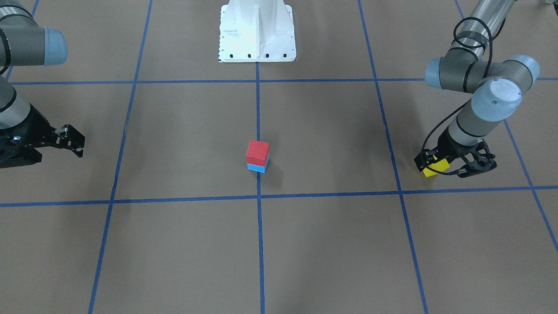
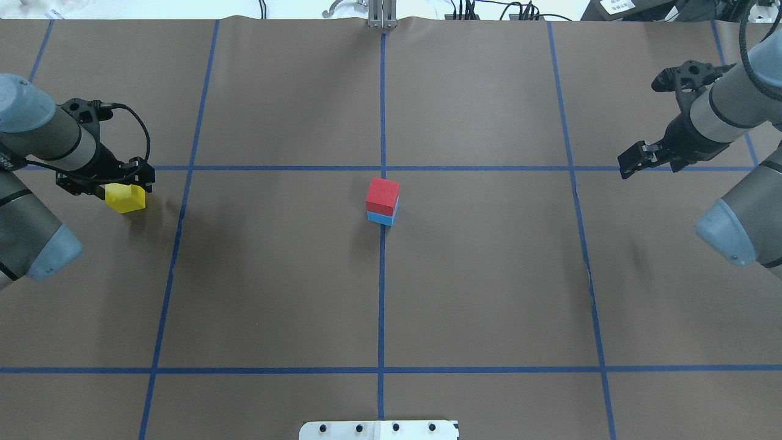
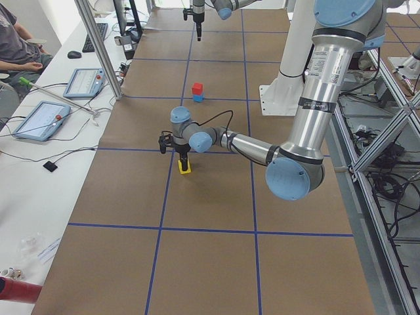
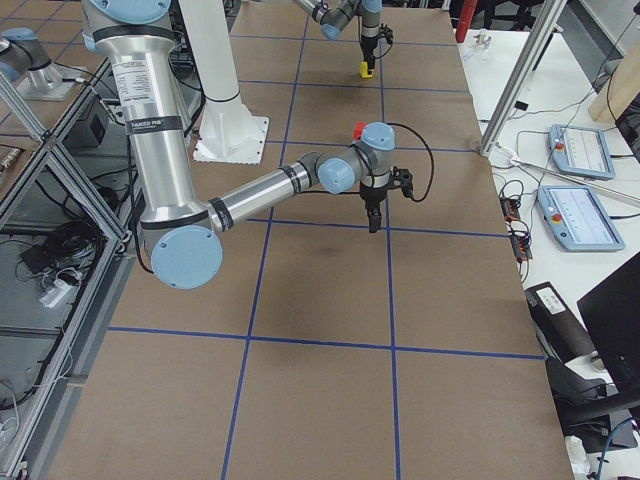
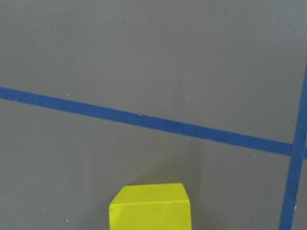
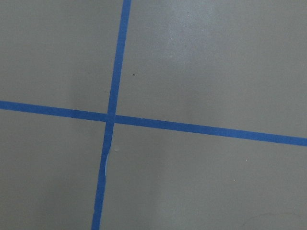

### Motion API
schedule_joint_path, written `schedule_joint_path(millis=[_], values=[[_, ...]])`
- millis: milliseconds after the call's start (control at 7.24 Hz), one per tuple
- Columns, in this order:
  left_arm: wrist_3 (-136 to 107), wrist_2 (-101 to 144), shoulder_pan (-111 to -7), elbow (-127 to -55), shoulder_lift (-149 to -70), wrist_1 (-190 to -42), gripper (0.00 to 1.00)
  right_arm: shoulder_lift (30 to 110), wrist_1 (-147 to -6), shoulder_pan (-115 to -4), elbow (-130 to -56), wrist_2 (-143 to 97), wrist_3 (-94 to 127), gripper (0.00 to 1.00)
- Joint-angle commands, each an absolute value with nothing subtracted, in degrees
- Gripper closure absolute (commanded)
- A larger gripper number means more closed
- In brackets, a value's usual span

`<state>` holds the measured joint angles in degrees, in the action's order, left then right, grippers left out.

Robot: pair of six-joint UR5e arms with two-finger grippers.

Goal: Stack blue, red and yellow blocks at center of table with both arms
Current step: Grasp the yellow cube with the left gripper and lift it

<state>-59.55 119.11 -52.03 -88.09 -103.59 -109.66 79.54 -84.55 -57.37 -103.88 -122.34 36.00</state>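
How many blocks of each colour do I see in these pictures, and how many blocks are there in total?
red block: 1
blue block: 1
yellow block: 1
Total: 3
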Motion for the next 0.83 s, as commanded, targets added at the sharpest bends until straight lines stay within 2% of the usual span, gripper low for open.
schedule_joint_path(millis=[0,138,276,414,552,690], values=[[-59.76,119.27,-51.94,-88.24,-103.71,-109.25,1.00,79.54,-84.55,-57.39,-104.59,-122.34,36.12,0.00],[-62.81,122.75,-51.94,-90.07,-106.58,-107.86,1.00,79.45,-84.55,-57.39,-104.68,-122.34,36.12,0.00],[-63.97,126.44,-51.68,-93.22,-111.83,-99.66,1.00,79.45,-84.55,-57.39,-104.59,-122.34,36.12,0.00],[-63.81,126.21,-51.33,-93.51,-123.46,-86.53,1.00,79.80,-84.55,-57.57,-105.29,-122.43,36.04,0.00],[-63.90,125.60,-48.20,-93.60,-131.14,-82.05,1.00,79.98,-84.64,-58.18,-105.38,-122.43,35.95,0.00],[-63.90,121.25,-45.12,-93.78,-135.40,-82.18,1.00,80.07,-84.64,-58.44,-105.12,-122.34,35.60,0.00]])
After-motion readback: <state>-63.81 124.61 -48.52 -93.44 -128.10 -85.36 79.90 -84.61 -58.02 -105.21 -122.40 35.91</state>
